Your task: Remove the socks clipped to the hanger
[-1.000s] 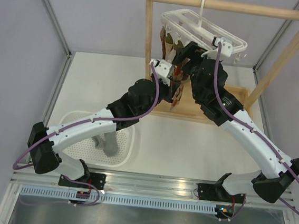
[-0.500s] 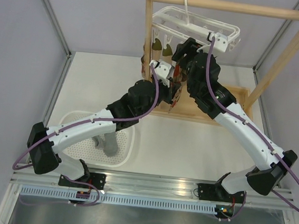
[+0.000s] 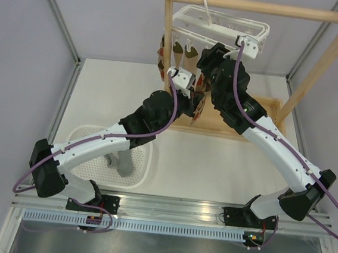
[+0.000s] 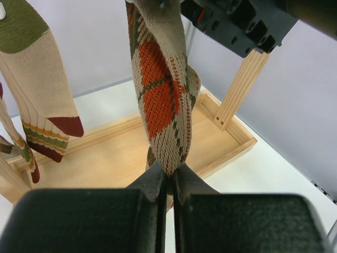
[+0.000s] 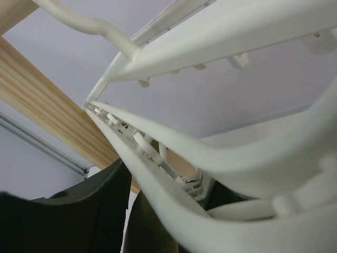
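The white hanger (image 3: 222,25) hangs by its hook from the wooden rail. Patterned socks (image 3: 176,49) dangle from its clips at the left end. My left gripper (image 3: 196,103) is shut on an orange and cream argyle sock (image 4: 160,89), which hangs taut from above; the fingertips (image 4: 158,182) pinch it partway along, with its end hanging below them. A cream sock with an olive top (image 4: 37,100) hangs to its left. My right gripper (image 3: 209,54) is up under the hanger; its dark fingers (image 5: 79,216) stand apart with a hanger bar (image 5: 158,174) and a clip (image 5: 196,182) between them.
The wooden rack (image 3: 258,6) stands on its tray (image 3: 265,112) at the back; its tray and post also show in the left wrist view (image 4: 105,158). A white perforated basket (image 3: 82,154) at front left holds a grey sock (image 3: 120,162). Metal frame posts border the table.
The hanger has swung left along the rail and levelled, and my right gripper has moved left with it. My left gripper has stayed in place on the argyle sock.
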Motion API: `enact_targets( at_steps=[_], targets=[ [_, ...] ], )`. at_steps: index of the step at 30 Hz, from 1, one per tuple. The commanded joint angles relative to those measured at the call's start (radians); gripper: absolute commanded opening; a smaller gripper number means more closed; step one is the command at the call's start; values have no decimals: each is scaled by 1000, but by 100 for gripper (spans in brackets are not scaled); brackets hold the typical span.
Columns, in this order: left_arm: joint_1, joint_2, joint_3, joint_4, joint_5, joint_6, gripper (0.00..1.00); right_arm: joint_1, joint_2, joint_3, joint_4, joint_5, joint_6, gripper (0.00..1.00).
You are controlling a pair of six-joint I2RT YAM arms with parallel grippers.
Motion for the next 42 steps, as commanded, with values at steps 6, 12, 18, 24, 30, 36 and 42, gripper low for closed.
enact_targets(
  at_steps=[6,12,18,24,30,36,42],
  targets=[
    [-3,1,-44,21,4,-37,2,-5,-44,-28,86,24,-29,1],
    [-3,-2,-74,35,-1,-40,2,-6,-48,-43,86,35,-42,1],
    [-3,-4,-86,25,2,-43,2,-6,-44,-53,120,38,-32,1],
    [-3,1,-163,41,27,-94,2,-6,-47,-59,124,40,-32,1],
    [-3,-7,-146,45,30,-77,2,-8,-56,-85,129,34,-28,1],
    [-3,-25,-144,45,18,-60,2,-8,-70,-112,132,23,-26,1],
    [2,-62,-164,42,-7,-55,2,-8,-103,-152,130,-35,-23,71]
  ],
)
